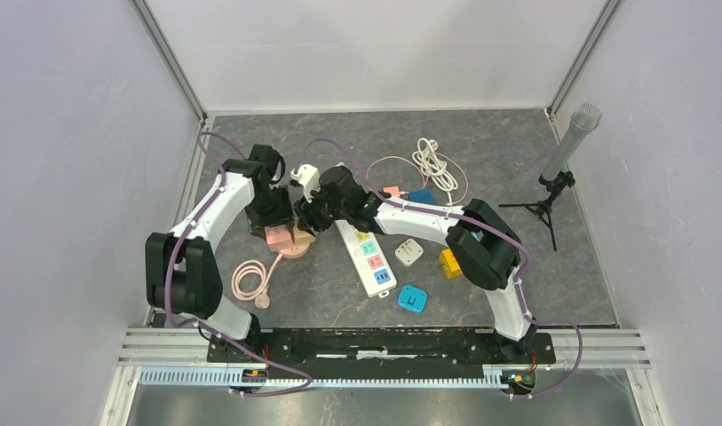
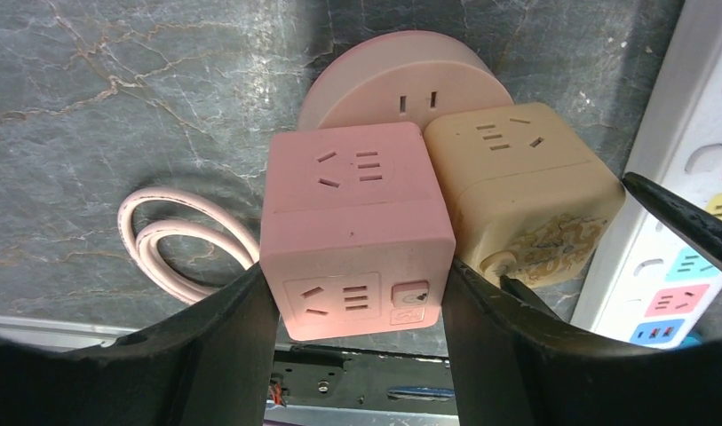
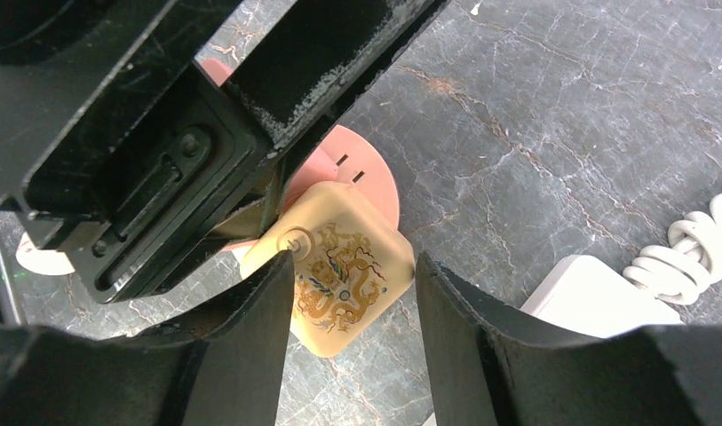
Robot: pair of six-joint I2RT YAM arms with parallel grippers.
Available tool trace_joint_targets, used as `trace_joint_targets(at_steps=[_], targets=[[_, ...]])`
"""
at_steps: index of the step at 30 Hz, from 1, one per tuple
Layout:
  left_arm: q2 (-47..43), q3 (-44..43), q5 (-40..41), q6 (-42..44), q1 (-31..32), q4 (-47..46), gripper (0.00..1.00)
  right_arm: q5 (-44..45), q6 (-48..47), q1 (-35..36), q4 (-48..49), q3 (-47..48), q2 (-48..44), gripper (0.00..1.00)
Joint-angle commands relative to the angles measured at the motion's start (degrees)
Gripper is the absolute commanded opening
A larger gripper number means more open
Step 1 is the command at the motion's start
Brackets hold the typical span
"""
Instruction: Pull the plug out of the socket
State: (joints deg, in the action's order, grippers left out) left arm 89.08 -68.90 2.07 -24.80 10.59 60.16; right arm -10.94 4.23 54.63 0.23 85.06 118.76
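left pincer [image 2: 357, 277] clamped the pink cube [image 2: 353, 200]; right pincer [image 3: 353, 262] straddled the beige cube [image 3: 344, 297] on the round socket [image 2: 384, 71], gripping or not, i couldn't tell.

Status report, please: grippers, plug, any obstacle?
Left gripper shut on pink cube. Right gripper straddles beige cube, grip unclear. Both cubes at round pink socket. White strip close beside.

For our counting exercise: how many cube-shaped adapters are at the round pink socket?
2: the pink cube clamped in the left end effector, and the beige cube beside it, straddled by the right end effector. More could be hidden behind them.
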Motion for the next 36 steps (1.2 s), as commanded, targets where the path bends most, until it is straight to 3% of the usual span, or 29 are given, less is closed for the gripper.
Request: trace_joint_targets(at_steps=[1, 6, 26, 33, 36], targets=[[-7.87, -0.70, -13.46, 0.30, 0.19, -4.16, 0.02, 0.44, -2.91, 1.35, -19.92, -5.43, 10.23, 0.58], [-9.54, 0.94, -14.53, 0.38, -0.91, -4.77, 0.02, 0.13, -2.86, 1.26, -19.89, -6.04, 10.88, 0.58], [-8.49, -1.57, -2.30, 1.33, -1.45, 0.84, 0.02, -0.88, 0.24, -0.12, -15.44, -4.85, 6.89, 0.57], [-9.94, -3.03, 3.10, 1.18, -2.87, 2.72, 0.02, -5.21, 2.09, -1.50, -15.48, 4.79, 4.80, 0.65], [-11.10, -3.25, 4.76, 0.60, -3.63, 2.68, 0.02, -5.79, 3.39, -2.36, -15.78, 9.48, 3.51, 0.75]])
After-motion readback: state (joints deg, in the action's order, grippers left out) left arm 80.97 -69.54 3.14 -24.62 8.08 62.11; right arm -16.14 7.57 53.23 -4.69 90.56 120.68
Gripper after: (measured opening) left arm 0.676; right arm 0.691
